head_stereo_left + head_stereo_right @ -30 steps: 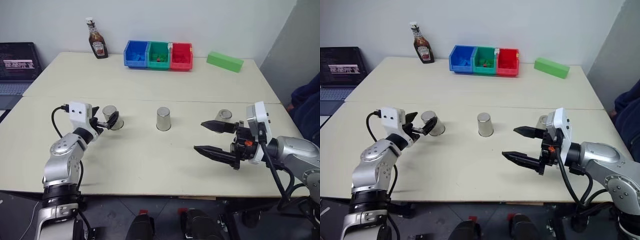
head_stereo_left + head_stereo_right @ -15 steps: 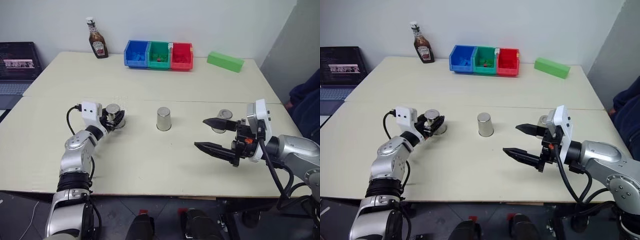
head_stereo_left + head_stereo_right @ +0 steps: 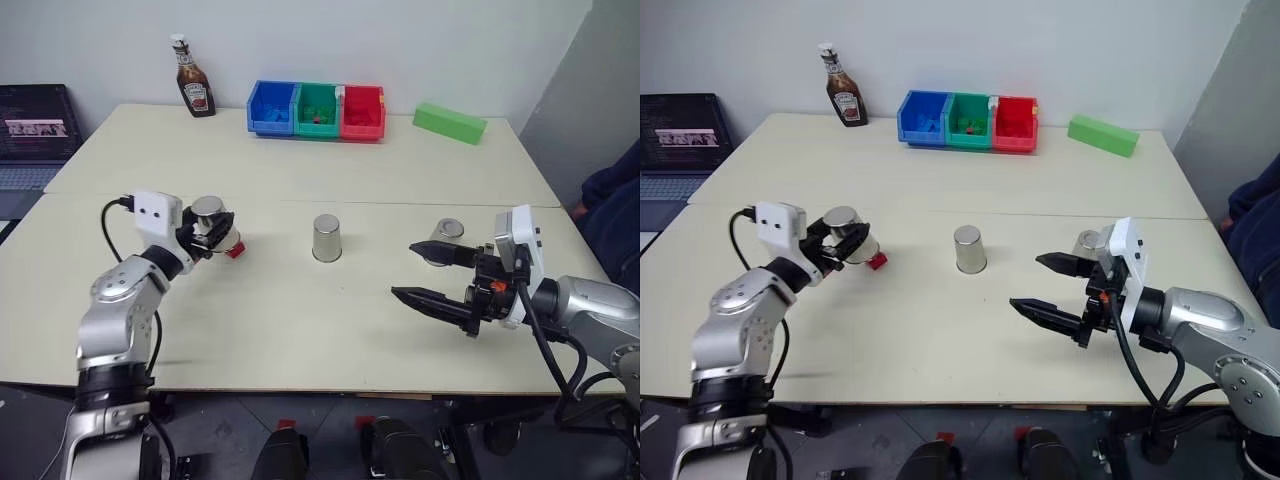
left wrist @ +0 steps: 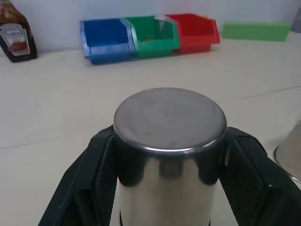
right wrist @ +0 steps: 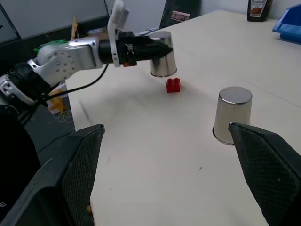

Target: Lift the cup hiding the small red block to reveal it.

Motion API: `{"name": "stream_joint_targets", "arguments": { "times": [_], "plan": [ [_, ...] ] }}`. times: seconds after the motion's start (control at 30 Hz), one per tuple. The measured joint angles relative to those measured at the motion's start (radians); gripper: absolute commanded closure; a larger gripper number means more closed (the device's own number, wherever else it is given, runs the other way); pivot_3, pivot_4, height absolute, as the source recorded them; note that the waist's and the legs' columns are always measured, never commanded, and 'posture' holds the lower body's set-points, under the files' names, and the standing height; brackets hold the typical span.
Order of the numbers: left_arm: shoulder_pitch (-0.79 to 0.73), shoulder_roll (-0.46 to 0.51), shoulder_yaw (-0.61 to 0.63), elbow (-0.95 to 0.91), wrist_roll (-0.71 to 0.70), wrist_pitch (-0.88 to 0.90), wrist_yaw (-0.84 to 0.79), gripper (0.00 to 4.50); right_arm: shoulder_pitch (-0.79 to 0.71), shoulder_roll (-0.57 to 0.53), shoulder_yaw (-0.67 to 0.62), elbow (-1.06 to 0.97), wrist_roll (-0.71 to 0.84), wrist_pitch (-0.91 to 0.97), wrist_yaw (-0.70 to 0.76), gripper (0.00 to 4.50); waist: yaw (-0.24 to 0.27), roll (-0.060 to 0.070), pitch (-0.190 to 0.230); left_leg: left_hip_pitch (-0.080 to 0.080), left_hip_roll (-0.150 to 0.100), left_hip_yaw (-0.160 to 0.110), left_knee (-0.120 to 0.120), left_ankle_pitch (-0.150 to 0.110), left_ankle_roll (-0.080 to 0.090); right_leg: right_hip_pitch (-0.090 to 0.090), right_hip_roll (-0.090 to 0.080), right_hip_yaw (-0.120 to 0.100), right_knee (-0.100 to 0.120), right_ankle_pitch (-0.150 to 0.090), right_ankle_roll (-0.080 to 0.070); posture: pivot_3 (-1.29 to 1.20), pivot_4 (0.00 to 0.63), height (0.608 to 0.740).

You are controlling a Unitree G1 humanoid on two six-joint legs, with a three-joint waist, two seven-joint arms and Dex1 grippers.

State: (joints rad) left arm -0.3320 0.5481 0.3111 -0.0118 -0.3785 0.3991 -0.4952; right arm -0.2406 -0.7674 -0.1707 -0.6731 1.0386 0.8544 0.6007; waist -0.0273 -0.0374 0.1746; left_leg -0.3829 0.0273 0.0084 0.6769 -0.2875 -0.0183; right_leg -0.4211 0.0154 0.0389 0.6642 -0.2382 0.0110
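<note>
Right wrist view: left gripper [image 5: 157, 49] clamped on raised cup [image 5: 163, 61], small red block [image 5: 173, 85] uncovered beneath.

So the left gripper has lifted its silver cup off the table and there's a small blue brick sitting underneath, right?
Not quite: the brick is red, not blue. The right wrist view shows the left gripper holding the silver cup off the table, with the small red brick uncovered just below it.
</note>
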Motion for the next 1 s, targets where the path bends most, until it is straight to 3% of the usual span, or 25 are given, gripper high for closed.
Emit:
{"name": "stream_joint_targets", "arguments": {
  "times": [0.17,0.43,0.5,0.53,0.67,0.87,1.0],
  "plan": [
    [0.107,-0.005,0.048,-0.047,0.010,0.025,0.072,1.82,0.005,0.003,0.008,0.004,-0.009,-0.018,0.011,0.00,-0.001,0.000,0.000,0.001,0.000,0.000,0.000,0.000,0.000,0.000,0.000,0.000,0.000,0.000,0.000,0.00,0.150,0.740],
    [0.095,-0.043,0.042,0.129,0.047,-0.111,0.079,1.82,-0.038,0.007,0.044,0.023,-0.026,-0.025,0.017,0.00,0.004,0.000,0.000,0.000,-0.001,0.001,0.000,0.000,0.000,0.000,0.000,0.000,-0.001,0.000,0.001,0.00,0.150,0.740],
    [0.081,-0.047,0.031,0.170,0.052,-0.151,0.068,1.12,-0.046,0.007,0.045,0.023,-0.026,-0.024,0.016,0.00,0.004,-0.001,0.000,0.000,-0.001,0.000,0.000,0.000,0.000,0.000,0.000,0.000,-0.001,0.000,0.001,0.00,0.150,0.740],
    [0.076,-0.047,0.029,0.184,0.053,-0.165,0.066,1.06,-0.046,0.007,0.046,0.023,-0.026,-0.023,0.015,0.00,0.004,-0.001,0.000,0.000,-0.001,0.000,0.000,0.000,0.000,0.000,0.000,0.000,-0.001,0.000,0.000,0.00,0.150,0.740],
    [0.059,-0.046,0.028,0.238,0.056,-0.209,0.047,0.06,-0.036,0.007,0.044,0.020,-0.025,-0.020,0.009,0.00,0.003,-0.001,0.000,0.000,0.000,0.000,0.000,0.000,0.000,0.000,0.000,0.000,-0.001,0.000,0.001,0.00,0.150,0.740],
    [0.088,-0.029,0.028,0.214,0.049,-0.181,0.021,0.02,0.019,0.004,0.039,0.017,-0.032,-0.026,0.014,0.00,0.001,-0.001,0.000,0.000,0.000,0.001,0.000,0.000,0.000,0.000,0.000,0.000,-0.001,0.000,0.001,0.00,0.150,0.740],
    [0.138,0.045,0.024,0.092,0.032,-0.073,-0.020,0.02,0.037,-0.011,0.035,0.015,-0.039,-0.036,0.038,0.00,-0.001,-0.001,0.000,0.000,0.001,0.000,0.000,0.000,0.000,0.000,0.000,0.000,-0.001,0.000,0.001,0.00,0.150,0.740]
  ]
}}
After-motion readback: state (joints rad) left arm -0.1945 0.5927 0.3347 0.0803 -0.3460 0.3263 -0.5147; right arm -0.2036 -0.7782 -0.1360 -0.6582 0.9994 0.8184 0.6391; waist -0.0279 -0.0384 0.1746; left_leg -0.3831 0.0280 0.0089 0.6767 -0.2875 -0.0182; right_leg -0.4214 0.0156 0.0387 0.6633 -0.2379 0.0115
